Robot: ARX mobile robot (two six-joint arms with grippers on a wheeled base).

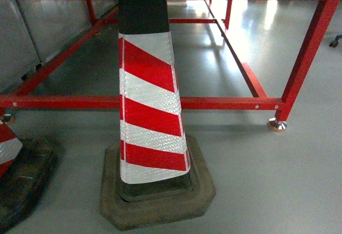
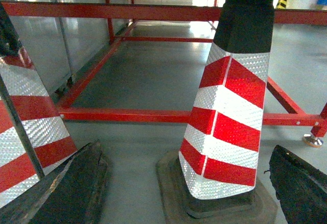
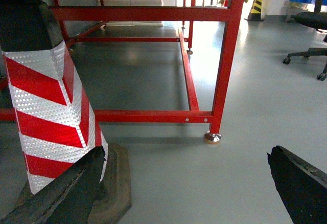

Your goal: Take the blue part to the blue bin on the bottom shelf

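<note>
Neither the blue part nor the blue bin shows in any view, and the roller-tracked bottom shelf is absent too, so where the part sits cannot be told from here; by my judgement the robot is facing the wrong way or is not yet at the rack, and the first work is finding it. What fills the head view instead is a red-and-white striped traffic cone (image 1: 152,100) standing upright on its dark rubber base on the grey floor (image 1: 278,180), directly ahead and close, probably set there to mark off the red steel frame (image 1: 214,103) behind it. A second cone (image 1: 8,148) shows at the left edge, beside the first. The left pincer (image 2: 184,188) is low and points at the cone, its two dark fingers (image 2: 71,188) spread wide with nothing between them. The right pincer (image 3: 184,188) is likewise wide open and empty over bare floor, near the frame's levelling foot (image 3: 212,138). An office chair (image 3: 311,35) stands well apart at the right.
</note>
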